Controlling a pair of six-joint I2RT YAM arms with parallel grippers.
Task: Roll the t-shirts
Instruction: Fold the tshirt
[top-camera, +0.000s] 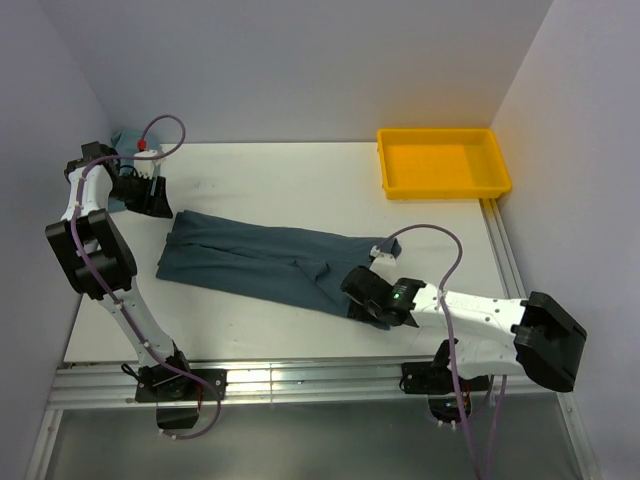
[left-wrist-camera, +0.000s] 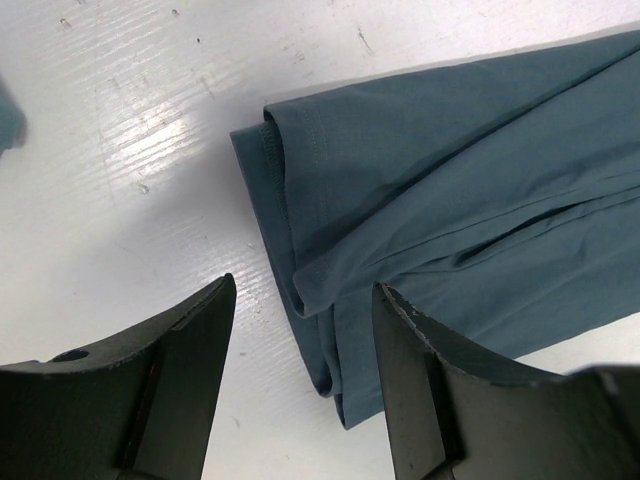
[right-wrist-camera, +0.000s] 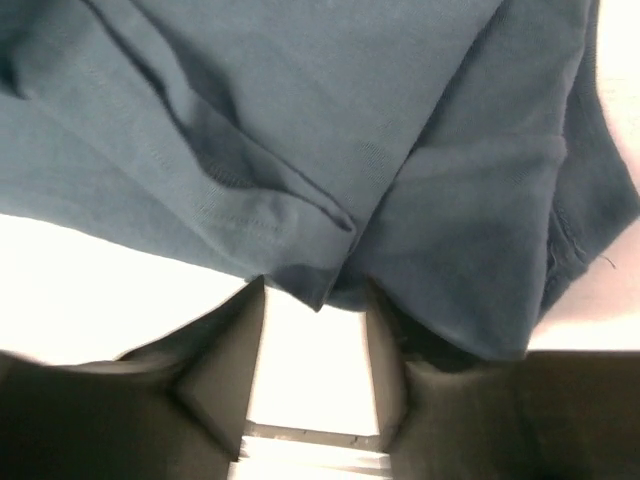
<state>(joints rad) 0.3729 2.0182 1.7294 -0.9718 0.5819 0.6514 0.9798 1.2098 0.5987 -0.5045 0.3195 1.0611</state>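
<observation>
On table (top-camera: 300, 180), t-shirt (top-camera: 260, 255) outside yellow tray (top-camera: 440, 165)

The right gripper (top-camera: 365, 298) is covering the near right corner of the t-shirt (top-camera: 255, 260) from above, and the left arm (top-camera: 92, 245) is partly hiding a teal cloth (top-camera: 125, 138).

Slate-blue t-shirt (top-camera: 270, 260), seemingly folded lengthwise, flat

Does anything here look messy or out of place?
The t-shirt lies slanted across the table, its folded layers creased and uneven. Another bit of blue cloth pokes out at the far left corner.
</observation>
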